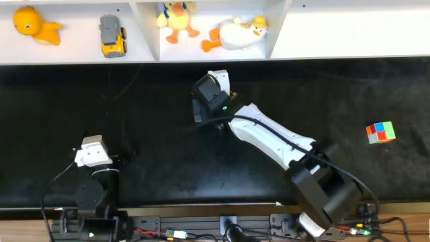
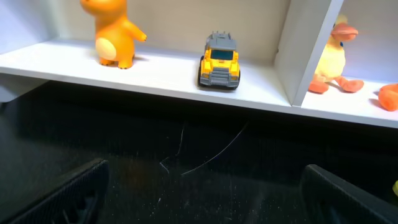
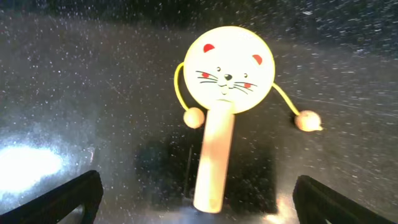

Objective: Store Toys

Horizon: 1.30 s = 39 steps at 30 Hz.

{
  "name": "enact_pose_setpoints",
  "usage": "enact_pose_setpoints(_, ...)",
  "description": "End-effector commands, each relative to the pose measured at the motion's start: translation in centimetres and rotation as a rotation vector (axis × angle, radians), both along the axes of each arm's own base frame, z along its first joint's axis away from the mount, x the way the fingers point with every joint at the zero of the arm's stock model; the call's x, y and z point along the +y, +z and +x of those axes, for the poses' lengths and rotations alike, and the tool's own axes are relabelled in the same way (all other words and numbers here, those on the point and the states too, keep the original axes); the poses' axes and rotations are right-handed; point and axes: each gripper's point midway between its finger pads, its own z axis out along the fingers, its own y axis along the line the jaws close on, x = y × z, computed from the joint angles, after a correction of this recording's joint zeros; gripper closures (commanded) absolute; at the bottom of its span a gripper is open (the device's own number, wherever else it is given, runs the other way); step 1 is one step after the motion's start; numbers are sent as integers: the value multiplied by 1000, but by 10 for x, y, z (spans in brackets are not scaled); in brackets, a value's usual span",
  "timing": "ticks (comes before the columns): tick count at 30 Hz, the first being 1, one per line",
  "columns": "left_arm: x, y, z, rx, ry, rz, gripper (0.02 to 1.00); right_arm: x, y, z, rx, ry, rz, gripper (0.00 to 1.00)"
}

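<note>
Lower left, the left gripper (image 2: pixel 205 183) gapes wide, empty; at centre the right gripper (image 1: pixel 212 94) hangs over the wooden rattle drum (image 3: pixel 228 68) lying flat on the black table (image 1: pixel 154 101), jaws wide, holding nothing; it looks light and stiff, beads (image 3: pixel 194 117) loose on cords, so the straight handle (image 3: pixel 214 165) seems the hold; a colour cube (image 1: pixel 380 132) lies far right.

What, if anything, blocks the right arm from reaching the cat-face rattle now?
Probably yes, it can reach: the rattle lies flat on the black table directly below the right gripper, jaws open, nothing between.
</note>
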Motion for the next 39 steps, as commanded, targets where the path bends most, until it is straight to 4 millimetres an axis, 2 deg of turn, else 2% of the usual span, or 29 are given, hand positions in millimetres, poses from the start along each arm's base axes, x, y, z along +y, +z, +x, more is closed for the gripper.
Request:
enact_pose_setpoints(1,2,1,-1,-2,7,21,20,5,2,8,-7,6,9,1)
enact_pose_setpoints(10,2,1,-1,-2,7,21,23,-4,2,17,-6,-66,35,1)
enact_pose_setpoints(39,2,1,-1,-2,7,21,20,-9,-19,12,75,-44,32,1)
